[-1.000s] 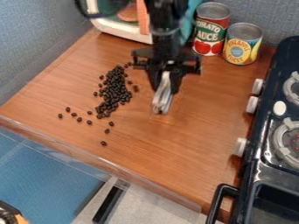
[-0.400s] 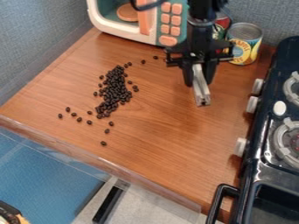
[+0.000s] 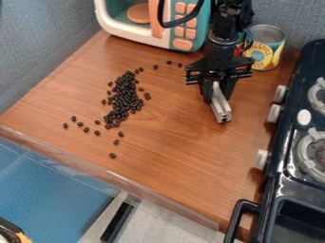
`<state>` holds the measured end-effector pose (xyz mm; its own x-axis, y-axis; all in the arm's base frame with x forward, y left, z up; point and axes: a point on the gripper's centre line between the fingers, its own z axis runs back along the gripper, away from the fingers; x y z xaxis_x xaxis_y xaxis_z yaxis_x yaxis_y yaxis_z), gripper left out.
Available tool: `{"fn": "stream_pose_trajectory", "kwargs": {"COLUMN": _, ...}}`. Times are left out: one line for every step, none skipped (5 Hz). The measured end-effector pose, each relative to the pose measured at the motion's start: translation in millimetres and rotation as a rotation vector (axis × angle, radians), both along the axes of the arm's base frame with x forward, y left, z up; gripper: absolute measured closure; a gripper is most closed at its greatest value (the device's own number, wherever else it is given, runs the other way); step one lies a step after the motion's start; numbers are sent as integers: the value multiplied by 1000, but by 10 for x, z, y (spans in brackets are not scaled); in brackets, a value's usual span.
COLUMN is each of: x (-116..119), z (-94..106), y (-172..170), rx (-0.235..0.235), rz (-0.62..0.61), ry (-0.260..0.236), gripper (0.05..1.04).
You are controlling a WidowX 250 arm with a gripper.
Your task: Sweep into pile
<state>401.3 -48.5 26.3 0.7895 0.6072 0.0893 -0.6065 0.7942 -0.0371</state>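
Note:
The gripper hangs over the right side of the wooden counter, shut on a pale metallic bar that slants down toward the front. Left of it lies a long, narrow heap of dark beans, a clear stretch of wood apart from the bar. Several loose beans are scattered in front and to the left of the heap, and a few more trail behind it toward the arm. Whether the bar touches the counter, I cannot tell.
A toy microwave stands at the back, left of the arm. Behind the gripper on the right is a yellow-and-blue can, with a red can mostly hidden. The stove borders the right side; a clear strip runs along the front edge.
The gripper has moved right with the bar, away from the bean heap. The microwave's buttons and several rear beans have come into view.

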Motion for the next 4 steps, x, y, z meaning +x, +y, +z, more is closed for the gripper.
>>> {"fn": "stream_pose_trajectory", "kwargs": {"x": 140, "z": -4, "y": 1, "rx": -5, "rz": 4, "ry": -12, "gripper": 711}}
{"fn": "stream_pose_trajectory", "kwargs": {"x": 289, "z": 18, "y": 91, "rx": -9, "rz": 42, "ry": -14, "gripper": 711}}
{"fn": "stream_pose_trajectory", "kwargs": {"x": 378, "z": -22, "y": 143, "rx": -9, "rz": 64, "ry": -10, "gripper": 711}}
{"fn": "stream_pose_trajectory", "kwargs": {"x": 411, "z": 2, "y": 183, "rx": -10, "rz": 78, "ry": -24, "gripper": 711}}
